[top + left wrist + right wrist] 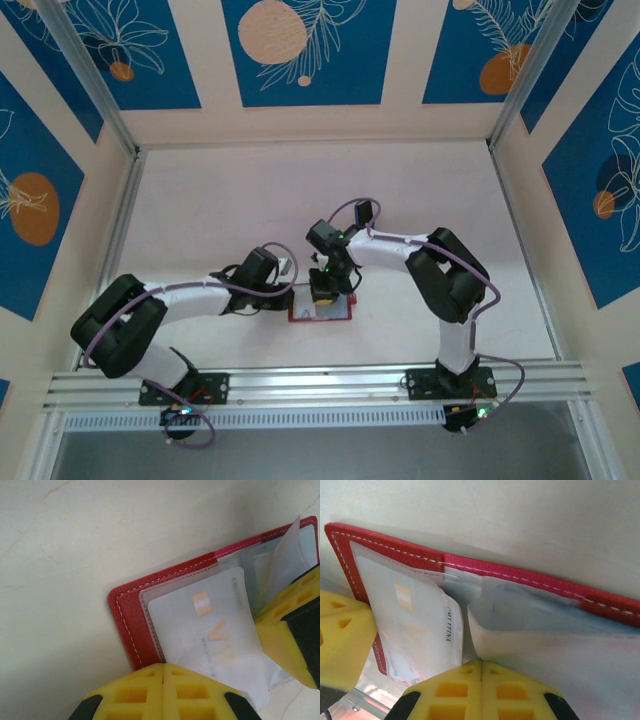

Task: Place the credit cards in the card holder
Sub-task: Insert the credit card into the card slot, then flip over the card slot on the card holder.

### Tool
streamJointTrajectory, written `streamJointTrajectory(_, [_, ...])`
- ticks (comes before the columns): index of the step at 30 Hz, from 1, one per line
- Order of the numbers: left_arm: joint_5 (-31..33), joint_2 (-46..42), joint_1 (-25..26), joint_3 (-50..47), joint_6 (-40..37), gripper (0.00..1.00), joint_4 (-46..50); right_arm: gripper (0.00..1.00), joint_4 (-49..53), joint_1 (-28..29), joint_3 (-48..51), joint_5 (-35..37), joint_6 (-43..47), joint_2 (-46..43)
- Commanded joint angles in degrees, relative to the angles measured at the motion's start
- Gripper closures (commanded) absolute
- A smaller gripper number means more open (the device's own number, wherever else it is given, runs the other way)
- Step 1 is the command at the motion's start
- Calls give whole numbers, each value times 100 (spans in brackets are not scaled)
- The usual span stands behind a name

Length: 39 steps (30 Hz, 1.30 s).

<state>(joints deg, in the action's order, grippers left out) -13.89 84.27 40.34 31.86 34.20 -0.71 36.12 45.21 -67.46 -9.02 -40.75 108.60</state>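
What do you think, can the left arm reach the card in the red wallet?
Probably yes: the shut left hand sits at the wallet's edge, the card just ahead in a clear pocket.

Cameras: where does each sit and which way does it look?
Top external: above, behind the arms, looking down at the table; both arms show, meeting at the red card holder.
Left wrist: on the left arm, facing the open card holder closely; shut left pincer at bottom.
Right wrist: on the right arm, facing it too; shut right pincer at bottom.
Shared: both wrist views see a pocketed card.
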Motion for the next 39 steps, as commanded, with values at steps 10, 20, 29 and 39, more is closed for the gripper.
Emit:
streamJointTrajectory(10, [184, 164, 27, -342, 174, 98, 84, 100, 343, -73, -111, 607, 81, -1028])
streamJointTrajectory(20, [150, 138, 22, -383, 152, 98, 70, 79, 925, -408, 474, 502, 32, -1718])
streamJointTrajectory(29, [150, 145, 26, -436, 143, 98, 26, 69, 840, -416, 961, 274, -381, -1744])
streamJointTrajectory(39, [149, 84, 27, -483, 114, 98, 33, 65, 378, -384, 1121, -9, -586, -1390])
